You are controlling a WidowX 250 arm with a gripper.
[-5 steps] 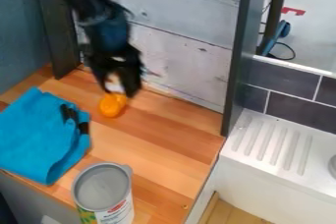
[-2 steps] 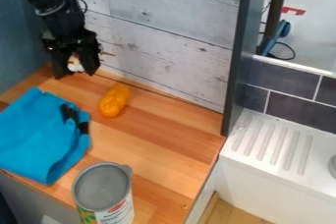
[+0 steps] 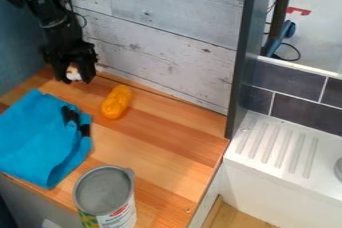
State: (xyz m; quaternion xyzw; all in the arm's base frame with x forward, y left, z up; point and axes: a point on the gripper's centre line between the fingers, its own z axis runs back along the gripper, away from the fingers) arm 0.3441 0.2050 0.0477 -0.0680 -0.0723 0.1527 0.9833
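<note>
You had a plain blue cloth (image 3: pixel 41 142) with black patches, a solid orange object (image 3: pixel 116 102), a striped orange-brown worktop (image 3: pixel 157 139) and dark grey tiles (image 3: pixel 296 106) with pale lines.

Soft, fairly bright light spreads evenly across the counter (image 3: pixel 157 144) from where I stand, and the white drainboard (image 3: pixel 324 159) catches it most strongly. Over by the blue wall (image 3: pixel 19 37) it's dimmer, and the black arm (image 3: pixel 57 19) swallows so much light that its finer parts merge into shadow.
</note>
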